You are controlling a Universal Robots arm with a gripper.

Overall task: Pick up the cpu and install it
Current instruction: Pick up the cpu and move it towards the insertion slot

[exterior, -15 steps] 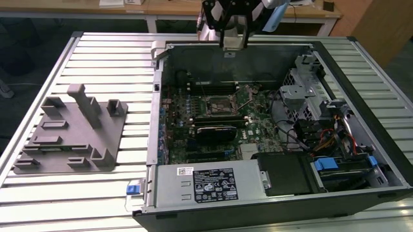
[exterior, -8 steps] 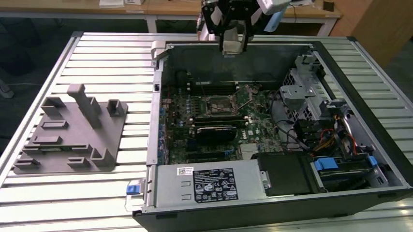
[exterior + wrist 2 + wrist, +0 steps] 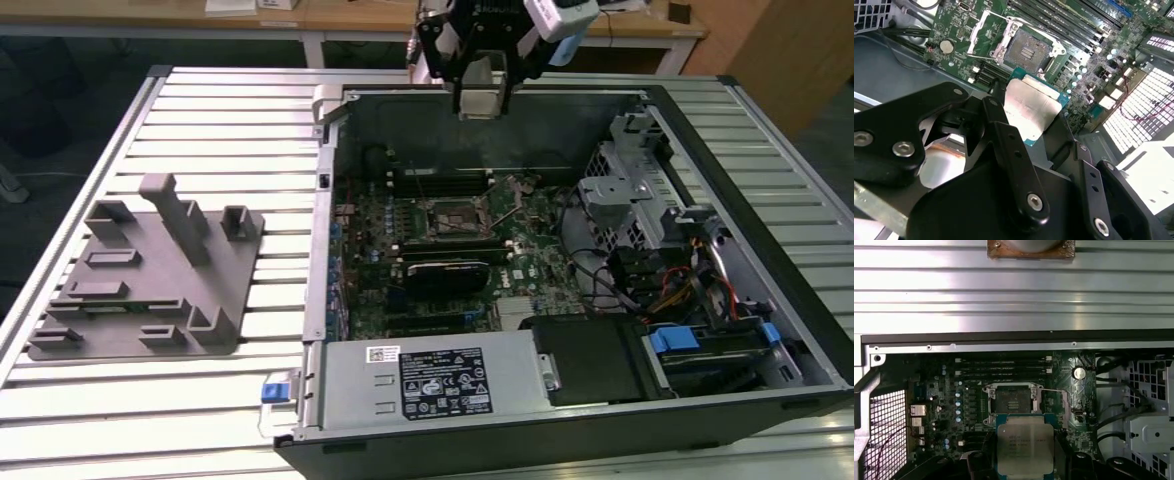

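One end effector (image 3: 481,98) hangs above the open computer case (image 3: 400,125), over the wall farthest from the exterior camera. It is clamped on the cpu (image 3: 1030,107), whose silvery top plate shows between the black fingers (image 3: 1004,135) in both wrist views. The cpu is in the air above the green motherboard (image 3: 534,215), well away from the black socket frame (image 3: 1011,404), and the socket's contact field lies bare. On the exterior view's left, the grey fixture plate (image 3: 147,270) lies on the slatted metal surface (image 3: 214,120), well apart from the case, its blocks standing upright.
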